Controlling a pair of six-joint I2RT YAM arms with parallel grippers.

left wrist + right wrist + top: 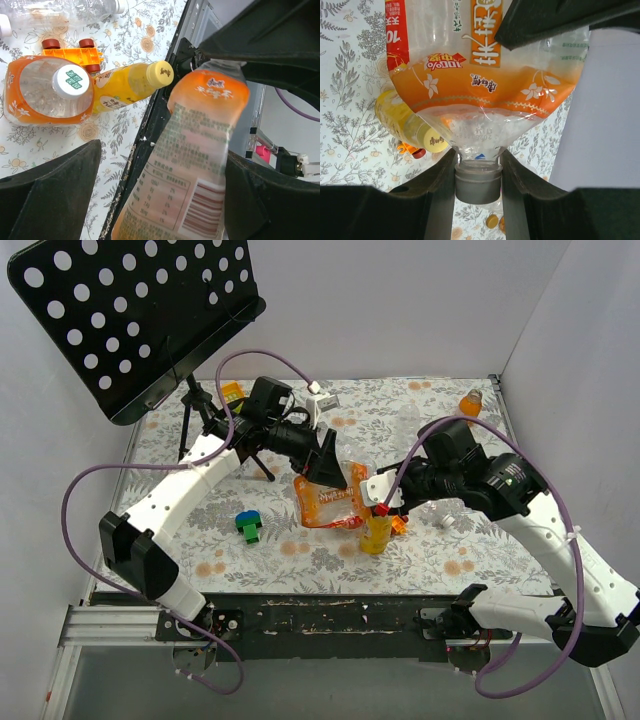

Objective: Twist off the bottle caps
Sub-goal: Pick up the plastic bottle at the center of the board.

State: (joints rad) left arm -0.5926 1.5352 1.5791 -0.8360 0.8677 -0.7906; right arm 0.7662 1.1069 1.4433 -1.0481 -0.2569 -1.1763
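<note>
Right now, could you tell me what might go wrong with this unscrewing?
1. The right gripper is shut on the cap, but the left gripper stands open around the orange bottle, so the bottle may spin with the cap or drop.
2. Falling, it could hit the yellow bottle close by.

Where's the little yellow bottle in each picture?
Top external: the yellow bottle sits just right of the middle, toward the near table edge.
Left wrist: the yellow bottle lies upper middle, with its yellow cap pointing right.
Right wrist: the yellow bottle is left of centre, with its cap showing.
Shared landmark: the orange toy car next to it.
</note>
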